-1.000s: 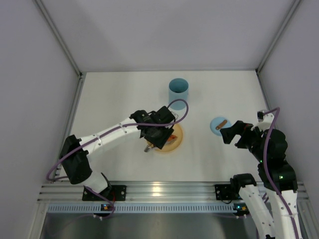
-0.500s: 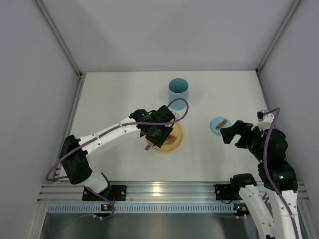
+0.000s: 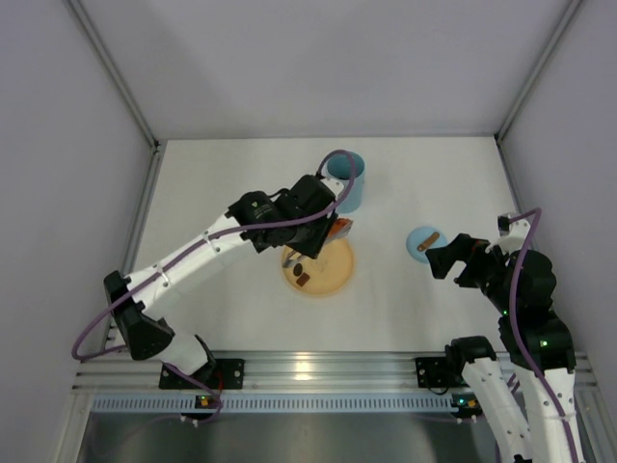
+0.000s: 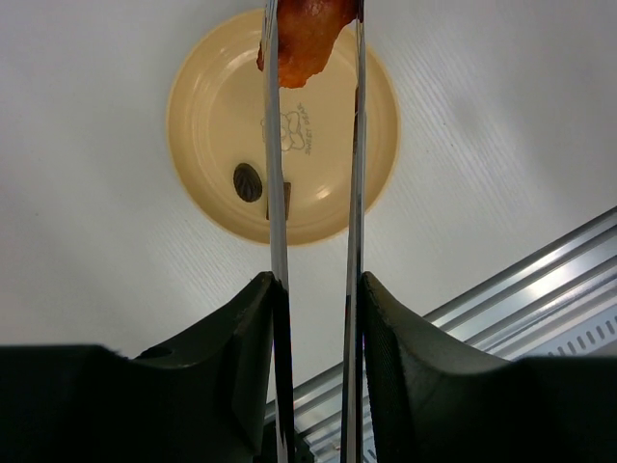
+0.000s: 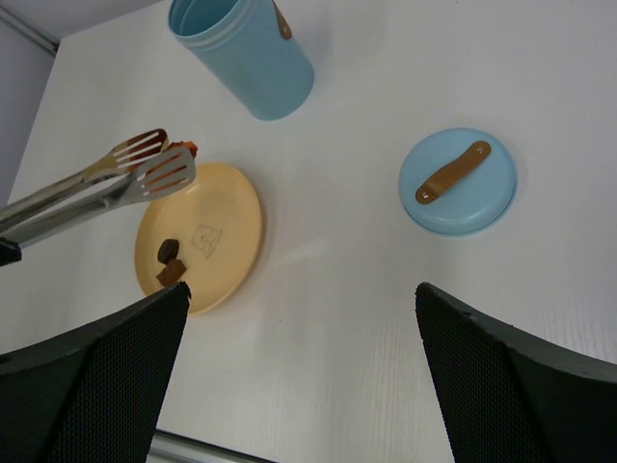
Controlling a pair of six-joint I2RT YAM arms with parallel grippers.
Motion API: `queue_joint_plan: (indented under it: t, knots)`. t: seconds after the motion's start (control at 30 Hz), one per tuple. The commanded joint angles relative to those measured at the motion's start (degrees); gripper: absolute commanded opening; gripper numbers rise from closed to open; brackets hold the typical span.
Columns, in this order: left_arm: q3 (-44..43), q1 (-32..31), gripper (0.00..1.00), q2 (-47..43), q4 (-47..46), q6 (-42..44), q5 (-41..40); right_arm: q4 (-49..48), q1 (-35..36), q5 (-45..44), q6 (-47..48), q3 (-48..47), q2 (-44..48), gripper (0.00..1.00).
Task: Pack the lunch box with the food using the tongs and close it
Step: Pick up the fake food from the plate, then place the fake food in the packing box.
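My left gripper [image 4: 316,280] is shut on the silver tongs [image 4: 275,193], squeezing both arms. The tong tips pinch an orange-red piece of food [image 4: 304,39] and hold it in the air above the far rim of the yellow plate [image 4: 212,116]. From above, that piece [image 3: 339,230] hangs between the plate [image 3: 328,280] and the light-blue lunch box [image 3: 349,188], which stands upright and uncovered. Two dark brown food pieces [image 5: 170,250] lie on the plate. My right gripper [image 5: 301,289] is open and holds nothing, at the right of the table.
The flat light-blue lid with a brown tab [image 5: 458,180] lies on the table right of the lunch box, just in front of my right gripper [image 3: 439,258]. An aluminium rail [image 3: 308,371] runs along the near edge. Walls close the left, right and back sides.
The left arm has raised the tongs off the plate with the orange-red piece in them and swung them back toward the lunch box. The right arm has not moved.
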State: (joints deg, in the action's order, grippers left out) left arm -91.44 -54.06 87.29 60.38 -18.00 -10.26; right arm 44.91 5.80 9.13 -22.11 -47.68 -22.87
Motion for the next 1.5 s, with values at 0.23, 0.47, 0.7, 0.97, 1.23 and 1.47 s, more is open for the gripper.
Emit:
queue_joint_plan:
  t: [0.23,0.47,0.7,0.97,1.23,1.47]
  knots:
    - [-19.4,1.4,0.26,6.6,2.7,-0.2,-5.2,-0.2,-0.8,0.4,-0.1,-0.9,0.3,1.00]
    - [-31.4,5.4,0.27,14.1,2.3,0.6,-6.0,0.0,-0.8,0.1,0.2,-1.2,0.0,0.99]
    - [-37.1,9.5,0.27,20.1,-0.5,1.6,-3.8,0.0,-0.8,0.0,0.4,-1.2,0.0,0.99]
    - [-40.7,12.2,0.29,25.3,-3.6,3.1,-1.2,-0.3,-0.8,0.3,0.4,-0.8,-0.2,0.99]
    - [-41.8,12.3,0.30,28.6,-3.1,2.8,-1.1,-0.3,-0.8,0.2,0.6,-0.8,-0.2,1.00]
    - [-41.5,12.3,0.39,28.1,-2.5,2.8,-1.7,-0.3,-0.8,0.3,0.7,-1.0,-0.4,0.99]
